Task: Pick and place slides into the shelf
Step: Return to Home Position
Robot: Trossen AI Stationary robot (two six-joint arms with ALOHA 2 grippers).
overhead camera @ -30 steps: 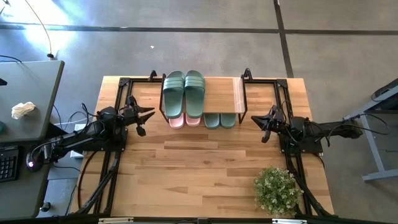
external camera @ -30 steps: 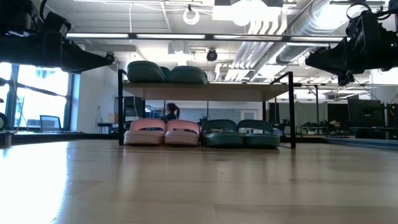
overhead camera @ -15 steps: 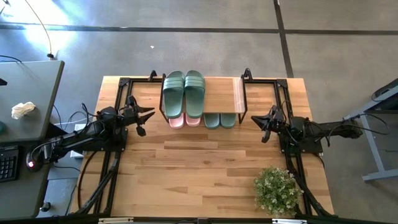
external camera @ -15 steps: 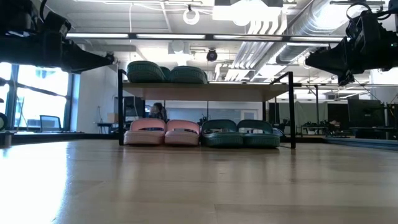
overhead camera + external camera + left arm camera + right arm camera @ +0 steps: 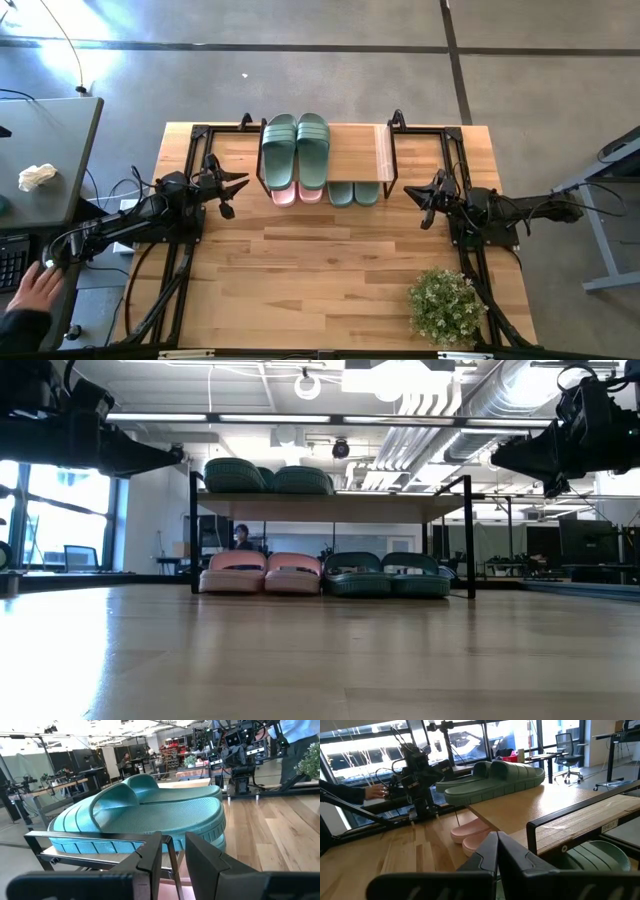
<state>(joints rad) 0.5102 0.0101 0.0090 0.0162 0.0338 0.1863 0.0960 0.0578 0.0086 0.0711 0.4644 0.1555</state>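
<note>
Sage-green slides (image 5: 296,150) lie as a pair on the left half of the shelf (image 5: 356,152), on its plank top. The pink pair (image 5: 297,194) and the second green pair (image 5: 353,193) sit side by side on the tier beneath, ends showing at the near edge. All six look housed, so I judge nothing is left to do. The left gripper (image 5: 236,190) hangs just left of the shelf, jaws a little apart and empty. The right gripper (image 5: 414,200) hangs just right of it, jaws all but closed on nothing. Neither arm has shifted in the past second. The one new thing is a person's hand (image 5: 35,290) at the near left, off the table (image 5: 330,280), which may signal the run ending.
</note>
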